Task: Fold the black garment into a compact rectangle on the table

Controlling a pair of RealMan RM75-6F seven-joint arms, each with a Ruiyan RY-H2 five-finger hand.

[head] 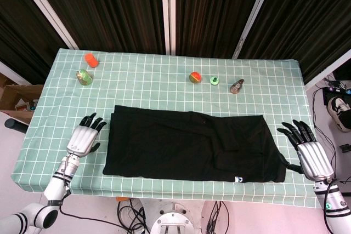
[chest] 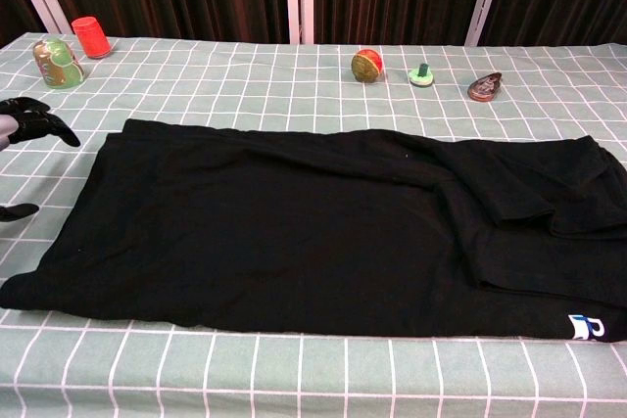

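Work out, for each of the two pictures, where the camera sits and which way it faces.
Head view: high above the near edge, looking steeply down on the checked table; left hand and right hand flank the black garment.
Chest view: low at the near edge, facing across; only the left hand's dark fingers show.
Shared: garment, orange cup, ball.

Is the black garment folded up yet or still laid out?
Partly folded, not yet compact: the black garment lies as one long flat strip, with layered edges near its right end. The left hand rests on the table beside it and the right is raised above the table, both holding nothing.
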